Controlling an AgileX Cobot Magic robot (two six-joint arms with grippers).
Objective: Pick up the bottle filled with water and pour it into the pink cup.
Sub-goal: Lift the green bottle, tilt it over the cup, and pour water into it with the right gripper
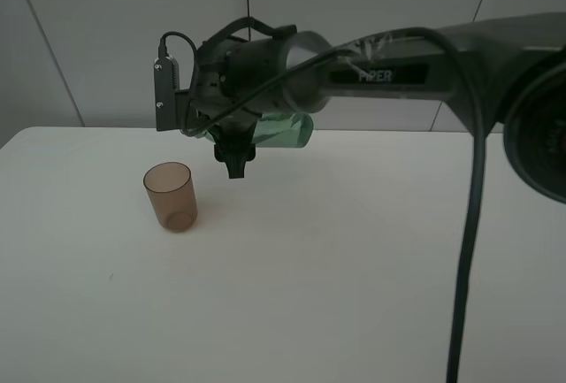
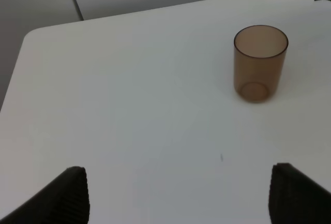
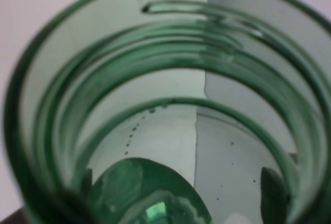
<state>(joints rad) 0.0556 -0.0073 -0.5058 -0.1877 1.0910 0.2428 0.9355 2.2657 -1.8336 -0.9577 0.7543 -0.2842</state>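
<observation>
- Two sets of fingers show. The right fingers (image 1: 235, 164) are clamped on the bottle (image 1: 287, 129) and hold it above the tabletop (image 1: 354, 268), at upper centre of the high view.
- The bottle's long axis lies nearly level, with its base toward the right of the frame. Its neck end is hidden behind the wrist, on the side facing the pink cup (image 1: 171, 195).
- The pink cup stands upright on the tabletop, left of centre, down and to the left of the bottle and apart from it. I judge the bottle's mouth is not yet over the rim.
- The right wrist view looks straight into the bottle's open neck. How much water is inside I cannot tell.
- The left fingers (image 2: 72, 195) are spread wide with nothing between them, well away from the cup. The right arm is the one placed to pour.
</observation>
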